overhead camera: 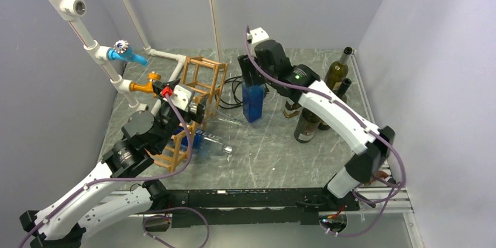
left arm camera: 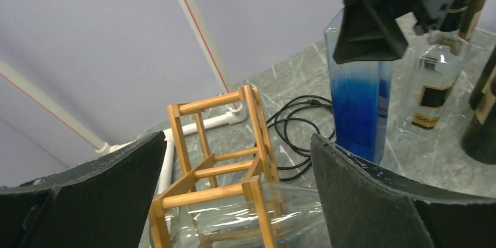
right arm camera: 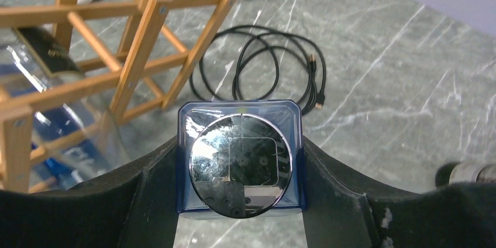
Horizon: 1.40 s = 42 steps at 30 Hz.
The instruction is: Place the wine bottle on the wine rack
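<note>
While R end effector (right arm camera: 238, 163) clamps blue wine bottle (overhead camera: 252, 104), L end effector (left arm camera: 237, 143) gapes by wine rack (left arm camera: 205, 195); cable (right arm camera: 263, 31) lies between.

- Left arm (overhead camera: 88, 192): smooth white shells, with black cylindrical joints between them.
- Right arm (overhead camera: 345, 120): the same white shells and black joints, with a small green light (overhead camera: 297, 75) on the black wrist block.
- A thin purple cable (overhead camera: 399, 166) trails along each arm.
- A red fitting (overhead camera: 167, 91) sits beside the left wrist's pale camera block (overhead camera: 185, 97).
- Jaws: matte black wedges, their edges scuffed with pale flecks.
</note>
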Tool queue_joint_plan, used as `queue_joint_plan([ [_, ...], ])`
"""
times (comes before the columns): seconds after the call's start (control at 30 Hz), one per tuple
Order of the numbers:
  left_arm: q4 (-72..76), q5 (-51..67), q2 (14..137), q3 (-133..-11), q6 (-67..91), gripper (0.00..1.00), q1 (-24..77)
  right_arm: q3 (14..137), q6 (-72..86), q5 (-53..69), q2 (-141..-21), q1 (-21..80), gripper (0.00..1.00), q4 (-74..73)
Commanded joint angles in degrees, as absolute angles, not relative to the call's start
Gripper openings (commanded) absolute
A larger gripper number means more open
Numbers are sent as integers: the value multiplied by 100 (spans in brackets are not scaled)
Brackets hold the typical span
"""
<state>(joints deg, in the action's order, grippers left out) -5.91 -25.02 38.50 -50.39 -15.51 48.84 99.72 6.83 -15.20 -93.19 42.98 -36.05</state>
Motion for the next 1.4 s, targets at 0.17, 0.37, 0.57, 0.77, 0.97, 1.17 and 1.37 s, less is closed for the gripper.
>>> queue_joint_plan([
  [0.17, -494, -969, 3826, -5266, -474, 100, 4913, 9063, 2011, -1809, -7662, 4443, 0, -3333],
  [0.37, -813, -1226, 4232, -5277, 1600, 100, 4912, 8489, 2604, -1381, -7132, 4446, 0, -3498],
  [0.57, 680, 437, 4152, -4399, 1870, 100, 4912, 8269, 2833, -753, -6866, 4445, 0, -3692],
  [0.77, 681, 1216, 4522, -4457, 1689, 100, 4923, 8083, 2955, -324, -6440, 4440, 0, -3822],
  [0.97, 712, 335, 4779, -4236, 1238, 100, 5654, 7637, 3149, 81, -5953, 4442, 0, -3529],
  [1.17, 1129, -1442, 4856, -3858, 497, 100, 6705, 7373, 3300, 442, -5648, 4442, 0, -3356],
  [1.37, 1487, -1620, 5326, -3790, 269, 100, 7297, 7085, 3540, 535, -5347, 4438, 0, -3236],
])
